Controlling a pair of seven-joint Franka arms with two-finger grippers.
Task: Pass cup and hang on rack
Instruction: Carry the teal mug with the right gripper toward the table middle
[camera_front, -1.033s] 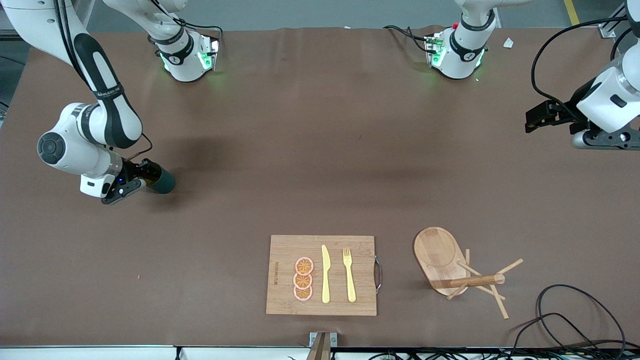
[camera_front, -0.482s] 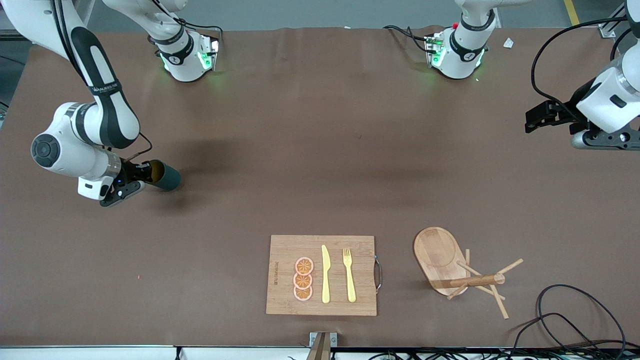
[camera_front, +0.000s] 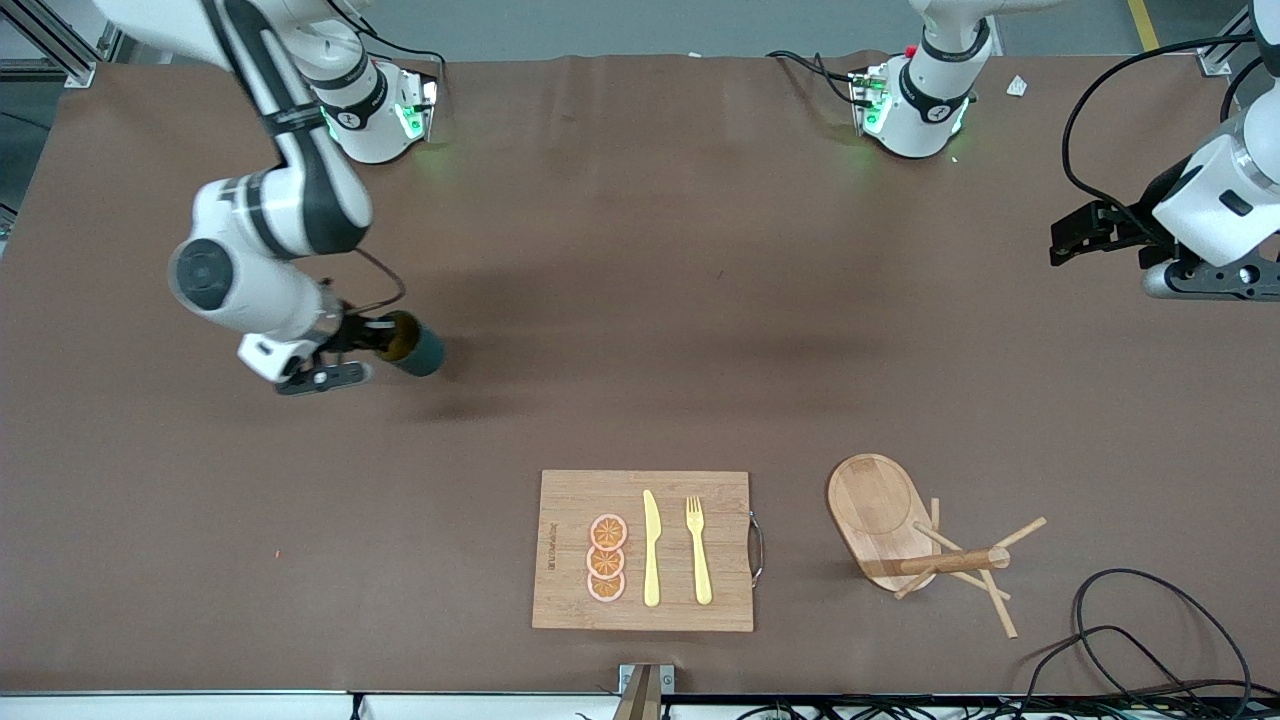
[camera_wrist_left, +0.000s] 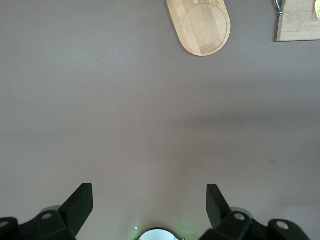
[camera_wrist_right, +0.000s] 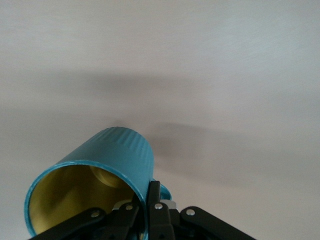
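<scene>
My right gripper (camera_front: 372, 344) is shut on the rim of the dark teal cup (camera_front: 412, 345), one finger inside and one outside beside the handle. It holds the cup on its side in the air over the brown table, toward the right arm's end. In the right wrist view the cup (camera_wrist_right: 100, 180) shows its yellow inside, and the gripper (camera_wrist_right: 146, 200) pinches its wall. The wooden rack (camera_front: 915, 542) stands upright on the table near the front camera, toward the left arm's end; its oval base (camera_wrist_left: 201, 26) shows in the left wrist view. My left gripper (camera_wrist_left: 148, 197) is open and empty, waiting high over the left arm's end of the table.
A bamboo cutting board (camera_front: 644, 550) with a yellow knife (camera_front: 651, 548), a yellow fork (camera_front: 698, 548) and orange slices (camera_front: 606, 559) lies beside the rack. Black cables (camera_front: 1150, 640) lie at the table's corner near the rack.
My right arm has lifted the cup and carried it toward the table's middle. The left arm has not moved.
</scene>
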